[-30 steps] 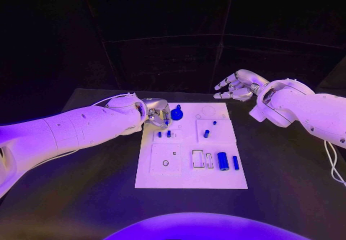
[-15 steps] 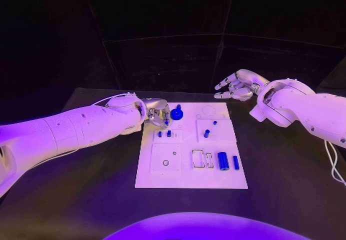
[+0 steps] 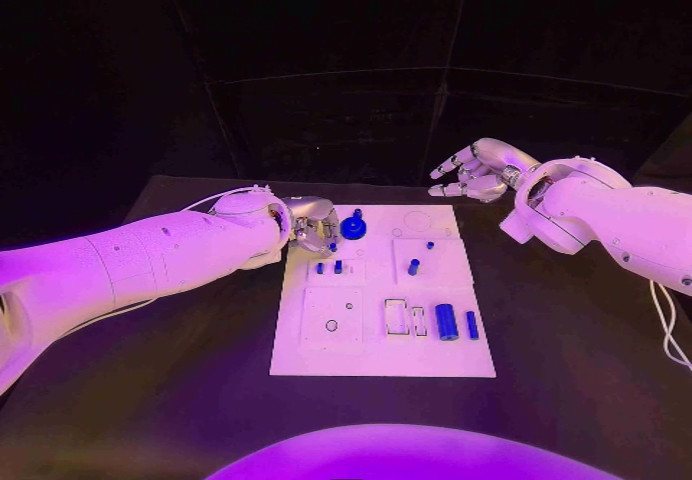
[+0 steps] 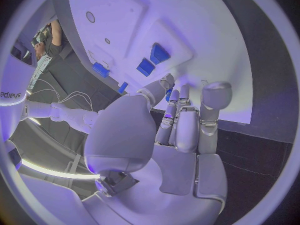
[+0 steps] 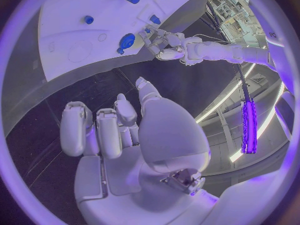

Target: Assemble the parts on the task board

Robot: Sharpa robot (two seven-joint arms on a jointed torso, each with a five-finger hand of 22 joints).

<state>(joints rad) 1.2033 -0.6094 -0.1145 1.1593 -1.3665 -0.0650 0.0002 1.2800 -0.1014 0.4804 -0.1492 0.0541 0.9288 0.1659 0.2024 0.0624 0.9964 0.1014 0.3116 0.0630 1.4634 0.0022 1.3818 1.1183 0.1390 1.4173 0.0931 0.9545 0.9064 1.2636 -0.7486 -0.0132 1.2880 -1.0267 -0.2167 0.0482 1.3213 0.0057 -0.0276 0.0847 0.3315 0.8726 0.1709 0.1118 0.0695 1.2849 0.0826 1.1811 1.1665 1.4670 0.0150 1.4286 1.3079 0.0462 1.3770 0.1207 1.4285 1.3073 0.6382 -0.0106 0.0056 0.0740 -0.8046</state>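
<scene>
Head view: the task board (image 3: pixel 382 350) lies in the middle of the table (image 3: pixel 173 400). The left hand (image 3: pixel 313 226) sits at the board's far left corner, fingers curled in round a small blue piece; it seems to be pinching that piece, though the hold itself is too small to be sure of. Just beside it a round blue knob (image 3: pixel 353 229) stands on the board. Two short blue pegs (image 3: pixel 329 267) stand upright a little nearer, and another peg (image 3: pixel 413 267) stands further toward the right edge. Near the board's right edge a blue cylinder (image 3: pixel 447 322) and a slim blue bar (image 3: pixel 472 325) lie flat beside empty rectangular slots (image 3: pixel 395 317), so those look yet to be placed. The right hand (image 3: pixel 469 172) hovers beyond the board's far right corner, fingers spread and holding nothing.

Left wrist view: the left hand's fingers (image 4: pixel 187 120) are drawn close together over the board's edge, with something blue showing between them. Blue pegs stand ahead on the white plate.

Right wrist view: the right hand's fingers (image 5: pixel 100 130) are loosely parted above the dark table, clear of the board.

By my reckoning the job is partway along: several pegs seated, one piece in hand, at least two parts and a few holes remaining.
</scene>
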